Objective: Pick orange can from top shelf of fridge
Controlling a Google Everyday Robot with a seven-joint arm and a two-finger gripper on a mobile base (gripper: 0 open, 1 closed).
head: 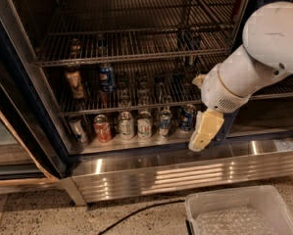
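The fridge [33, 87] stands open, with a dark frame and a steel interior. The orange can [74, 82], coppery brown, stands upright at the left of a wire rack [151, 102], next to a blue cola can [106, 77]. Another wire rack [136, 50] runs above it. My gripper [201, 136], cream-coloured, hangs down from the white arm [254, 67] in front of the fridge's lower right. It is level with the bottom row of cans, far right of and below the orange can. It holds nothing that I can see.
Several cans [136, 125] stand in a row on the steel floor of the fridge, a red-and-white one [102, 128] among them. A louvred steel base panel [185, 173] runs below. A white bin [234, 212] with bubble wrap sits at bottom right. A black cable [136, 213] lies on the floor.
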